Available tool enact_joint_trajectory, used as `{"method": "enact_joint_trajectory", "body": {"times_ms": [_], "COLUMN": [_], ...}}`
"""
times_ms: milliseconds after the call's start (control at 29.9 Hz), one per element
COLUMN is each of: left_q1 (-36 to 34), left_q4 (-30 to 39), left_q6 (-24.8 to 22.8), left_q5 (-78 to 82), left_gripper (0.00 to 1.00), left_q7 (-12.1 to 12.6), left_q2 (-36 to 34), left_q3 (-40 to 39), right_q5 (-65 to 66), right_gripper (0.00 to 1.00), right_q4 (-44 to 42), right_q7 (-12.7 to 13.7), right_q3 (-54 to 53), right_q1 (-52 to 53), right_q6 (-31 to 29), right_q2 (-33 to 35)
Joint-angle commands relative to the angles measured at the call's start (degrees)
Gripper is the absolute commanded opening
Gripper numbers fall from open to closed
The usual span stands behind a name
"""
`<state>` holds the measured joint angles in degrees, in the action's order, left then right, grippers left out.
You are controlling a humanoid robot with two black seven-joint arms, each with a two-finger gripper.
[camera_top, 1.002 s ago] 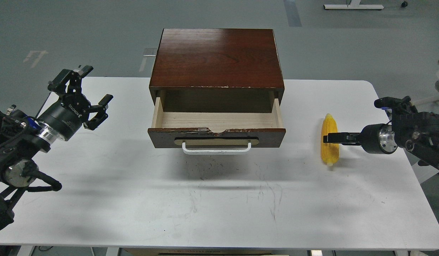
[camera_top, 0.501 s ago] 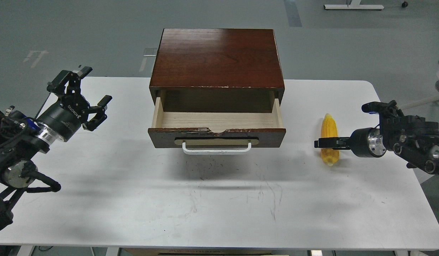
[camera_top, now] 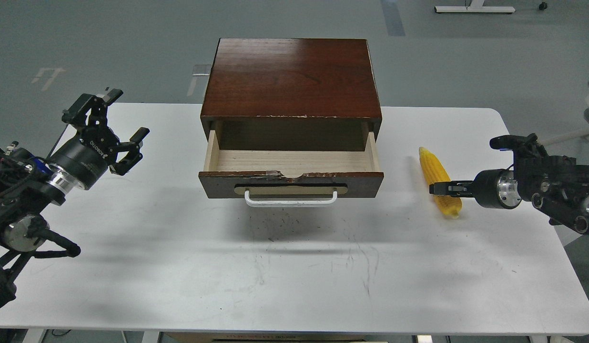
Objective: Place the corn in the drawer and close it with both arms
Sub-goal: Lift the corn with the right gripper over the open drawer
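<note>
The right gripper [camera_top: 440, 189] crosses the yellow corn [camera_top: 439, 175], seemingly clamped on it; its finger spacing cannot be told. Leftward stands the pulled-out drawer [camera_top: 290, 174]. Beyond that, the left gripper [camera_top: 114, 133] hangs spread, empty.

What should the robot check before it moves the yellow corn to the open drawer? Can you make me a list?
1. Dark brown wooden drawer pulled open: ok.
2. Pale inside holds nothing: ok.
3. Bright yellow ear of corn between the right gripper fingers: ok.
4. Grip firm: cannot tell; corn is tilted.
5. Corn off the white table: cannot tell.
6. Left gripper open, away from the drawer: ok.
</note>
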<state>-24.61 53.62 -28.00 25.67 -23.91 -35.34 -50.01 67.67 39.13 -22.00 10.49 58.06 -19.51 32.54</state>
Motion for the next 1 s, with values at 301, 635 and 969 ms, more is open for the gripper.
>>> {"method": "enact_joint_trajectory", "body": {"times_ms": [301,635,969], "left_q1": [-0.4,-0.4,-0.1], "left_q4": [0.0,0.5,1.3], "left_q6": [0.0,0.0,0.0], "left_q5": [0.0,0.0,-0.1], "left_gripper": [1.0,1.0,1.0], "left_q7": [0.1,0.1,0.1], "left_q2": [-0.2,-0.3,-3.0], "left_q3": [0.0,-0.1,0.0], "right_q5": [0.4,2.5,23.7], "right_gripper": [0.17,0.17,0.17], "right_q4": [12.1,18.6,23.6], "right_q7": [-0.7,-6.0,-6.0], "right_q3": [0.1,12.8,14.2], "right_q1": [24.9,46.1,50.6], "right_q6": [-0.4,-0.4,0.3], "right_q2": [7.3,-7.3,-15.3]}}
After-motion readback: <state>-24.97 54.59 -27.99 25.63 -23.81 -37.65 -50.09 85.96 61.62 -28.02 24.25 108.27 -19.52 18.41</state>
